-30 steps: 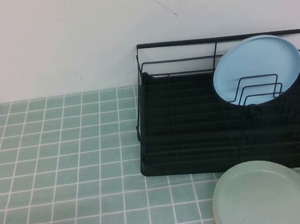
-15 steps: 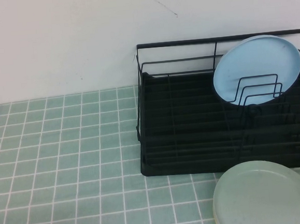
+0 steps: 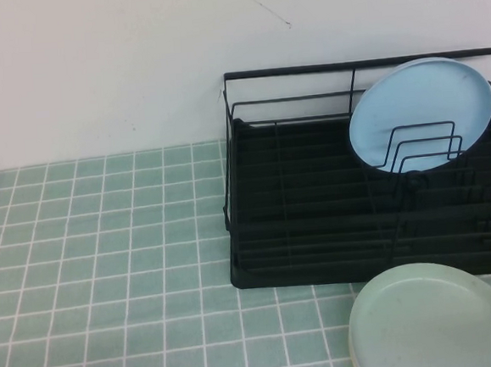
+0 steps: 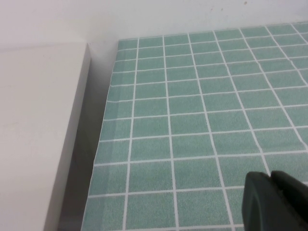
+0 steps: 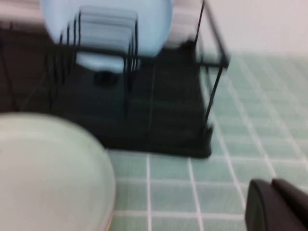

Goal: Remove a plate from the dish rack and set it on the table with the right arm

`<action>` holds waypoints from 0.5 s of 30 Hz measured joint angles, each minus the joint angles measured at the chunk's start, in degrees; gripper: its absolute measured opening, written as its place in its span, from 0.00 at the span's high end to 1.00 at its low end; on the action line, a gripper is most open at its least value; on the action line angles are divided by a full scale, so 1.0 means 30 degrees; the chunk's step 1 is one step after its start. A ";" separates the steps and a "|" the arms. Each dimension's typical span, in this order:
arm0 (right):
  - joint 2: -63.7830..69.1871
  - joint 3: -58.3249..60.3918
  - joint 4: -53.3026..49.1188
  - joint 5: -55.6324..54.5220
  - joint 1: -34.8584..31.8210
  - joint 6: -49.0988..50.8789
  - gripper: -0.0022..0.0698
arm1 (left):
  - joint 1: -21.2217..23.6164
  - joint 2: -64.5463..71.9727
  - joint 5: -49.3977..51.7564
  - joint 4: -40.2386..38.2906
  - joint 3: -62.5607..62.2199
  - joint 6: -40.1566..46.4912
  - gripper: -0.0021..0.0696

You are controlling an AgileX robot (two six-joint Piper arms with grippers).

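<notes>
The mint plate [image 3: 435, 322] lay flat on the table [image 3: 106, 245] before the dish rack [image 3: 317, 229], apparently delivered; right hand [image 5: 276, 204] pressed together, empty; left hand [image 4: 274, 202] pressed together, parked.

Plate [image 3: 435, 322]: showing no readable text.
Dish rack [image 3: 317, 229]: carrying no label or brand.
Desk [image 3: 108, 271]: showing no numbers or signs.
</notes>
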 joint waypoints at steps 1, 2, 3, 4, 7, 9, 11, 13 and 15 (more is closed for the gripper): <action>0.0000 -0.0037 -0.0090 0.0282 0.0000 0.0041 0.97 | 0.0000 0.0000 0.0000 0.0000 0.0000 0.0000 0.98; 0.0000 -0.0073 -0.0134 0.0430 0.0000 0.0041 0.97 | 0.0000 0.0000 0.0000 0.0000 0.0000 0.0000 0.98; 0.0000 -0.0111 -0.0212 0.0523 0.0000 0.0041 0.97 | 0.0000 0.0000 0.0000 0.0000 0.0000 0.0000 0.98; 0.0000 -0.0109 -0.0211 0.0603 0.0000 0.0041 0.97 | 0.0000 0.0000 0.0000 0.0000 0.0000 0.0000 0.98; 0.0000 -0.0133 -0.0253 0.0640 0.0000 0.0041 0.97 | 0.0000 0.0000 0.0000 0.0000 0.0000 0.0000 0.98; 0.0000 -0.0133 -0.0253 0.0685 0.0000 0.0041 0.97 | 0.0000 0.0000 0.0000 0.0000 0.0000 0.0000 0.98; 0.0000 -0.0133 -0.0289 0.0723 0.0000 0.0041 0.97 | 0.0000 0.0000 0.0000 0.0000 0.0000 0.0000 0.98; 0.0000 -0.0133 -0.0289 0.0723 0.0000 0.0041 0.97 | 0.0000 0.0000 0.0000 0.0000 0.0000 0.0000 0.98; 0.0000 -0.0133 -0.0289 0.0723 0.0000 0.0041 0.97 | 0.0000 0.0000 0.0000 0.0000 0.0000 0.0000 0.98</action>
